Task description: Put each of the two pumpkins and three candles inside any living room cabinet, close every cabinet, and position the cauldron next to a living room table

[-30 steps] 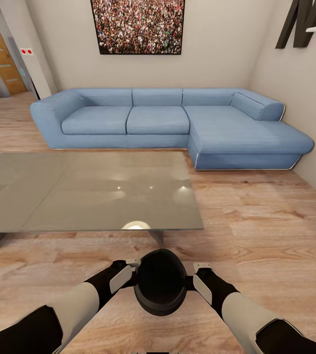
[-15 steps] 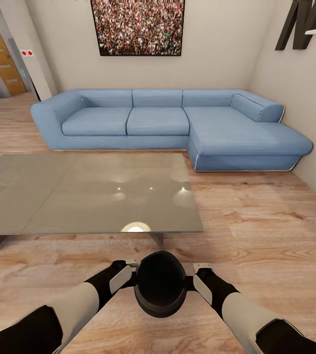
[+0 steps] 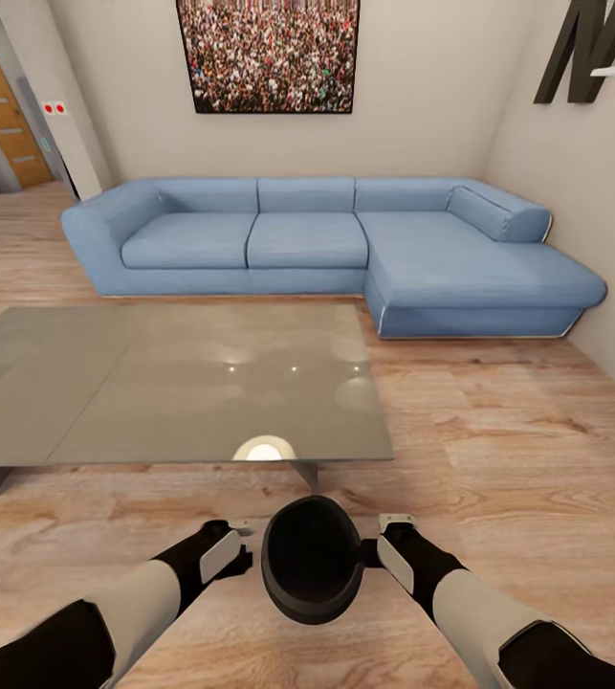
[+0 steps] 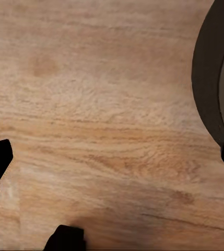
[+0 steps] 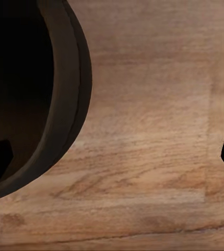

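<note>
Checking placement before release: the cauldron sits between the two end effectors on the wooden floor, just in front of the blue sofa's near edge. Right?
Not quite. The head view shows the cauldron just in front of the grey table's near edge; the blue sofa lies beyond that table. The rest holds.

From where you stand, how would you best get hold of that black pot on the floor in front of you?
Probably by its thick rim, from both sides at once. The cauldron is round and wide, with an open mouth facing up, likely too broad for one tool. The left tool and right tool already flank it, both open, so each could pinch the rim on its own side.
</note>
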{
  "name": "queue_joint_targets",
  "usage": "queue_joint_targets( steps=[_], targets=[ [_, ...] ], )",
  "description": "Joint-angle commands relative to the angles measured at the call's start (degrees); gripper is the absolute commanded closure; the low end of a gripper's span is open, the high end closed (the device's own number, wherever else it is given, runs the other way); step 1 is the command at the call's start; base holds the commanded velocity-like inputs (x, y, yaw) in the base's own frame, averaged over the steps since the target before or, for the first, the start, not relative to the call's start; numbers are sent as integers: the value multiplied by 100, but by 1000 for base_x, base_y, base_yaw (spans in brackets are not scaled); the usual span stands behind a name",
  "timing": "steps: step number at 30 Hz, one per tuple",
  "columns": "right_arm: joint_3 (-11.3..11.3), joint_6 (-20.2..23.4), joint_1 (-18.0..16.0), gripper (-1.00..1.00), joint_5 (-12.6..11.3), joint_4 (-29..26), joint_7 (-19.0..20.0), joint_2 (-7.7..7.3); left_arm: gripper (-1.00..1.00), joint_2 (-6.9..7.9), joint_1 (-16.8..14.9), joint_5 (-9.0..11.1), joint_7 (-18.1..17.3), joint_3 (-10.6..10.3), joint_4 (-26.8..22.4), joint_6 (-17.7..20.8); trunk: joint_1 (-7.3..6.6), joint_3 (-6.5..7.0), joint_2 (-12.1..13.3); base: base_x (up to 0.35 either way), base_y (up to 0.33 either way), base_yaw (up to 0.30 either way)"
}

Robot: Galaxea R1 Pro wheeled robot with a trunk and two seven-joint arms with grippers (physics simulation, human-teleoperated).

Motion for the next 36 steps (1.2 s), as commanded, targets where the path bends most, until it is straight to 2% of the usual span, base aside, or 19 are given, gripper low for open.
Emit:
queue_joint_targets(
  steps=[1,3,4,9,10,11,12,16,19,20,21,24,25,29,32,36],
  targets=[
    [-8,1,-1,-100,-17,13,10,-22,-100,16,3,1,-20,0,66,-1,-23,18,42,0,0,0],
    [-13,-2,-1,-100,-29,34,17,-65,-100,38,5,1,-56,0,132,-1,-66,54,122,0,0,0],
    [-15,-4,1,-100,-38,67,24,-137,-100,59,6,1,-130,2,197,-1,-88,72,162,0,0,0],
    [-15,-4,1,-100,-38,67,24,-137,-100,59,6,1,-130,2,197,-1,-198,162,362,0,0,0],
    [-16,-5,3,-100,-49,86,28,-201,-100,97,6,1,-220,2,252,-1,-220,180,403,0,0,0],
    [-17,-54,22,-100,-41,190,31,-297,-100,173,15,-3,-697,1,634,-5,-242,198,443,0,0,0],
    [-17,-102,35,-100,-31,315,32,-355,-100,212,30,-9,-963,1,877,-8,-264,216,483,0,0,0],
    [-9,-309,93,-100,-11,719,34,-420,-100,243,242,-43,-1193,0,1104,-76,-352,288,643,0,0,0],
    [2,-800,208,-100,5,1172,37,-454,-100,238,501,-50,-1230,-5,1149,-402,-418,342,764,0,0,0],
    [5,-1046,289,-100,60,1293,37,-461,-100,237,593,-51,-1232,-7,1153,-499,-440,360,804,0,0,0],
    [7,-1356,447,-100,231,1373,35,-477,-100,231,719,-56,-1237,-8,1156,-616,-462,378,844,0,0,0],
    [5,-1682,650,-100,496,1411,34,-499,-100,202,919,-66,-1239,-17,1157,-868,-528,431,964,0,0,0],
    [3,-1851,777,-100,593,1420,34,-503,-100,181,1041,-75,-1241,-21,1158,-1081,-550,449,1004,0,0,0],
    [6,-2449,1163,-100,683,1428,34,-508,-100,163,1385,-93,-1243,-32,1158,-1660,-637,521,1165,0,0,0],
    [8,-2811,1432,-100,691,1432,34,-507,-100,165,1622,-95,-1244,-34,1158,-1937,-703,575,1285,0,0,0],
    [9,-2897,1677,-100,788,1437,35,-510,-100,168,1937,-96,-1244,-35,1164,-2353,-791,647,1445,0,0,0]
  ],
)
